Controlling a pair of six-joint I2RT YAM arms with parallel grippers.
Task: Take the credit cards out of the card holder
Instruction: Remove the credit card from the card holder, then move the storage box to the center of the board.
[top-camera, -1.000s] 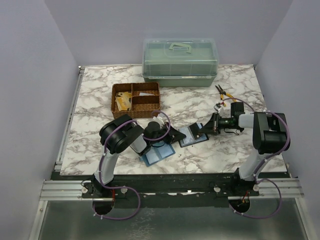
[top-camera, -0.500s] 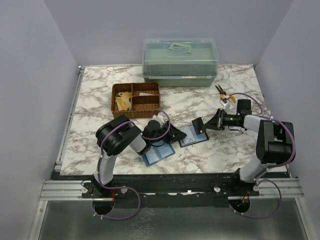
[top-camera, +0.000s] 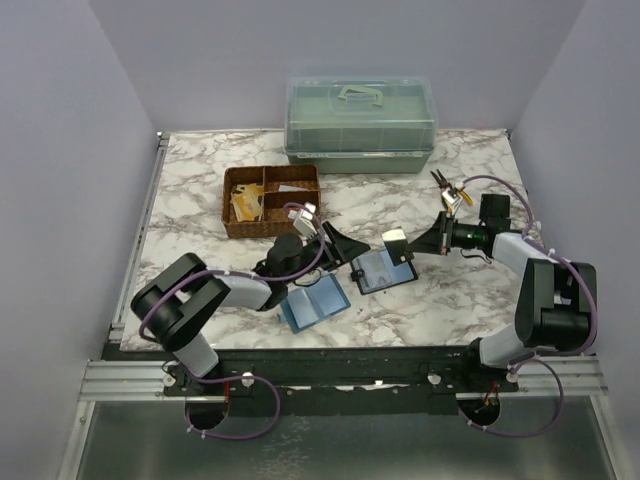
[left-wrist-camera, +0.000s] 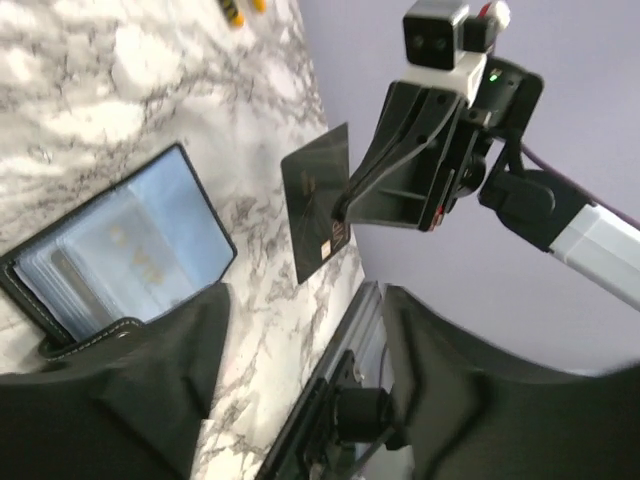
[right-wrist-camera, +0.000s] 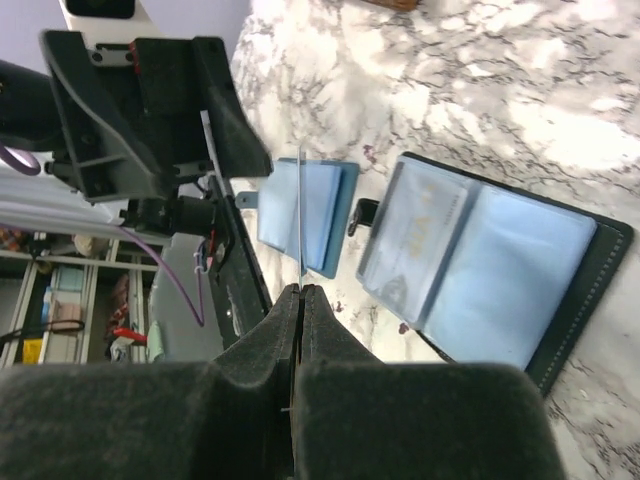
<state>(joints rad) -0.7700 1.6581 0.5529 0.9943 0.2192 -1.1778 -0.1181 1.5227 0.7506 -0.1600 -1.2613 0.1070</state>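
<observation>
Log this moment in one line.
card holder: open on table | right gripper: shut on card, clear of holder | left gripper: open beside holder

left gripper (left-wrist-camera: 305, 310) jaws spread wide. card holder (left-wrist-camera: 120, 240) lies open on the counter (left-wrist-camera: 120, 70) just past its left finger, blue-grey sleeves up. ahead, right gripper (left-wrist-camera: 347, 205) pinches a dark card (left-wrist-camera: 313, 215) by its edge.
</observation>
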